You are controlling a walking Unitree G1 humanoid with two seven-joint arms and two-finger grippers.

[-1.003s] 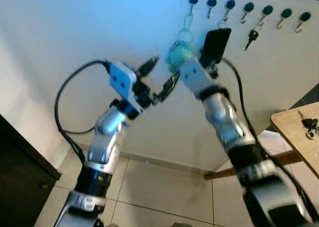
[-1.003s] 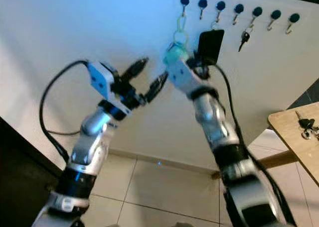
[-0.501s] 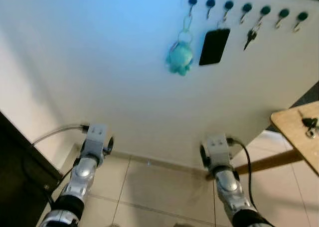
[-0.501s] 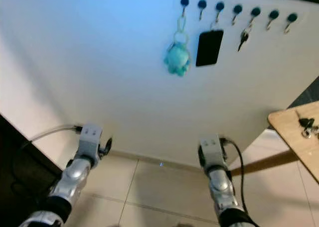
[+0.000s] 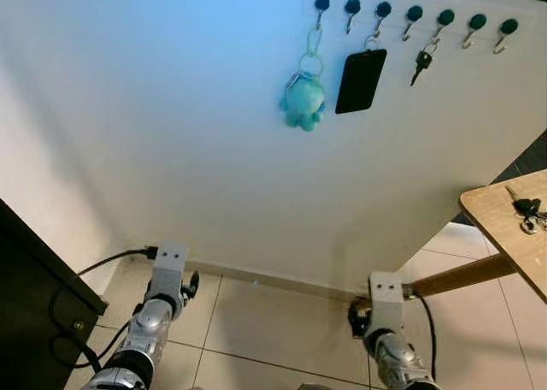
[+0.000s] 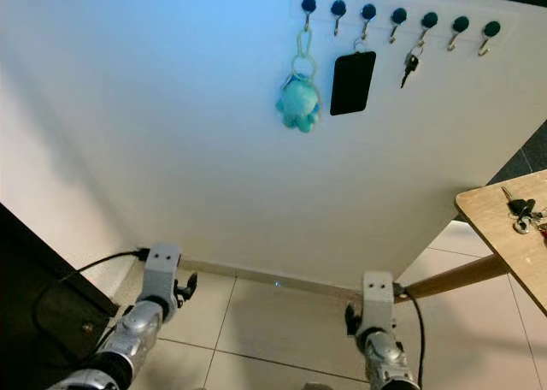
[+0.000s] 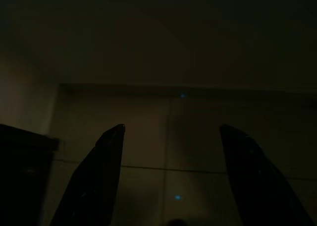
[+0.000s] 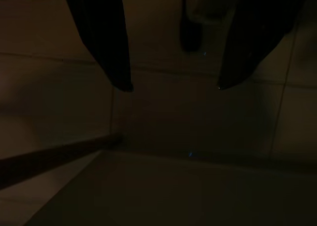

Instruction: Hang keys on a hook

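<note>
Keys: teal plush keychain (image 5: 303,102) hangs from the leftmost wall hook (image 5: 320,5).
Left pincer (image 7: 171,179): low over the floor tiles, fingers spread apart in the dark wrist view.
Right pincer (image 8: 171,87): low too, fingers apart.
Nearby: black card (image 5: 360,80), single key (image 5: 420,63) on other hooks; another bunch (image 5: 529,215) on the desk (image 5: 496,227).

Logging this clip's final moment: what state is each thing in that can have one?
Teal plush keychain: hanging from the leftmost hook.
Black card holder: hanging.
Small key: hanging.
Keys on table: lying flat.
Left gripper: open, empty.
Right gripper: open, empty.
</note>
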